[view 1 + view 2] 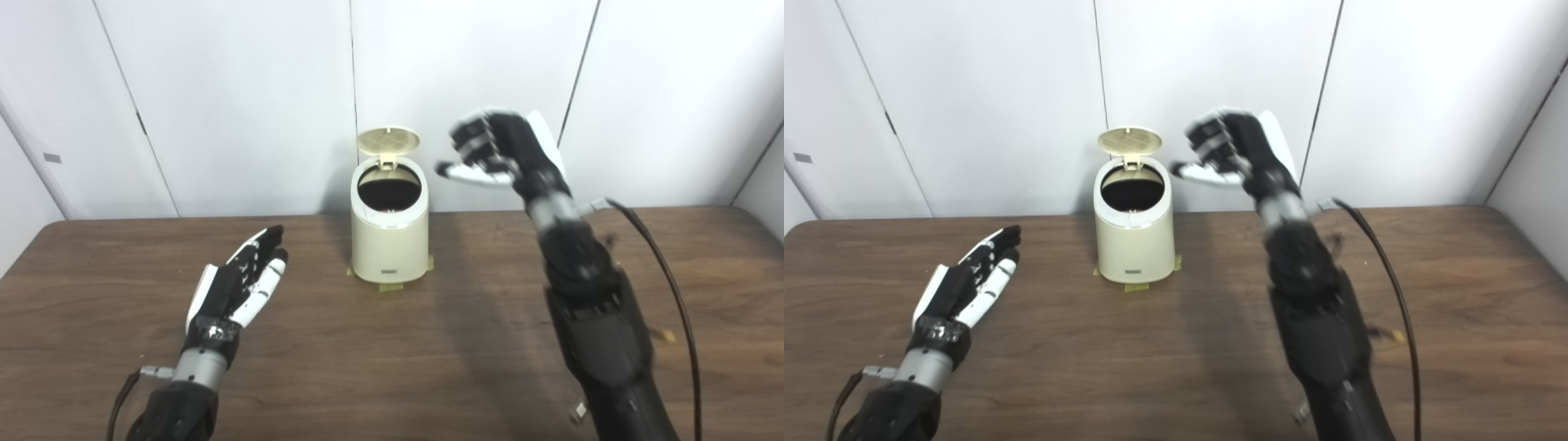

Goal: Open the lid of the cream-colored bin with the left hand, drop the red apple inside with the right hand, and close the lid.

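Note:
The cream-colored bin (389, 236) stands at the back middle of the table. Its round lid (388, 141) is swung up and stands upright behind the dark opening (389, 190). No red apple shows anywhere on the table or in either hand. My right hand (493, 153) is raised to the right of the bin, at about lid height, blurred, with fingers half curled, thumb out toward the bin, and nothing in it. My left hand (242, 282) is open and empty, fingers straight, low over the table to the left of the bin and apart from it.
Yellow tape (384, 285) marks the bin's base on the brown wooden table (392, 367). A black cable (664, 269) runs along my right arm. A white panel wall stands close behind the bin.

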`<state>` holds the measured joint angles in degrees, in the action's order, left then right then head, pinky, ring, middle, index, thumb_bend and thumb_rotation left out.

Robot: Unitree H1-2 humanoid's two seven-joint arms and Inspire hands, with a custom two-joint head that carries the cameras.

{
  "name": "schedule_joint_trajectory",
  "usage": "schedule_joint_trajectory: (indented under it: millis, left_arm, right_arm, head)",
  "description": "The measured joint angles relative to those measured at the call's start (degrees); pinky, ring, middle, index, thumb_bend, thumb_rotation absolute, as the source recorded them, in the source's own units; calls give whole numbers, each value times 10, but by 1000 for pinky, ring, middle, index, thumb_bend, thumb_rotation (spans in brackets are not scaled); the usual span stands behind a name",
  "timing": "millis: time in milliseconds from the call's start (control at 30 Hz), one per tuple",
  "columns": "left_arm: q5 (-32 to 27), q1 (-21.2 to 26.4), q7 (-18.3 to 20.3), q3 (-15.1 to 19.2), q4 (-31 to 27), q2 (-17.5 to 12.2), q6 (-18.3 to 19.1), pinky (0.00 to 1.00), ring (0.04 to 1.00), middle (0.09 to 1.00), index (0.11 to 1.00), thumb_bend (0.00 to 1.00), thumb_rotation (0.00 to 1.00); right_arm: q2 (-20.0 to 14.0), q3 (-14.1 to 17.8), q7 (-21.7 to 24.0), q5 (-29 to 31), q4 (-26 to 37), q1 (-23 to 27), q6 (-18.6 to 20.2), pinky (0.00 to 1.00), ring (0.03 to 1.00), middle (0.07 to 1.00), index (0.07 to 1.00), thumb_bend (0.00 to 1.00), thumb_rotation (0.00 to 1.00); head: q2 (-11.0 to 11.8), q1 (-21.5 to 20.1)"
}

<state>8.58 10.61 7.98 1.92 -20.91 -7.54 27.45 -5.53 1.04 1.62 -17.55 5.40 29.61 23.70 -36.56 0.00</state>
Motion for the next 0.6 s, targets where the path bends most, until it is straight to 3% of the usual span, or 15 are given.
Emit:
schedule_joint_trajectory:
  millis: [67, 100, 167, 200, 233, 300, 467, 600]
  left_arm:
    - [2, 20, 9, 1, 13, -10, 0, 872, 907, 895, 904, 321, 633]
    - [0, 30, 13, 3, 17, -16, 0, 884, 912, 905, 908, 336, 594]
    - [-7, 55, 20, 11, 33, -19, 0, 891, 914, 912, 909, 356, 562]
    - [-10, 64, 21, 15, 39, -20, 0, 895, 919, 919, 912, 357, 566]
    - [-10, 75, 24, 16, 46, -21, 0, 896, 924, 928, 918, 360, 597]
    - [-9, 92, 38, 13, 54, -27, 0, 905, 936, 944, 931, 359, 637]
    - [14, 147, 76, 10, 89, -47, 0, 924, 956, 962, 951, 348, 706]
    - [41, 207, 113, 10, 123, -49, 0, 941, 973, 972, 956, 352, 770]
  right_arm:
    - [5, 17, 9, 36, 25, -36, 14, 470, 518, 496, 497, 521, 4]
    - [9, 21, 13, 51, 34, -51, 18, 528, 597, 603, 497, 510, 97]
    - [13, 26, 27, 88, 62, -84, 25, 592, 672, 689, 498, 501, 151]
    - [15, 26, 33, 101, 71, -97, 28, 646, 734, 756, 656, 527, 434]
    - [14, 20, 39, 107, 83, -112, 30, 676, 769, 797, 733, 539, 572]
    - [13, 6, 45, 106, 103, -142, 30, 720, 817, 853, 824, 545, 730]
    - [18, -24, 41, 88, 121, -212, 28, 787, 892, 924, 914, 538, 964]
    - [39, -15, 29, 106, 120, -245, 16, 893, 940, 950, 941, 571, 999]
  head:
    - [2, 1]
    - [3, 3]
    - [4, 4]
    - [5, 4]
    - [5, 4]
    - [8, 5]
    - [10, 8]
    - [9, 12]
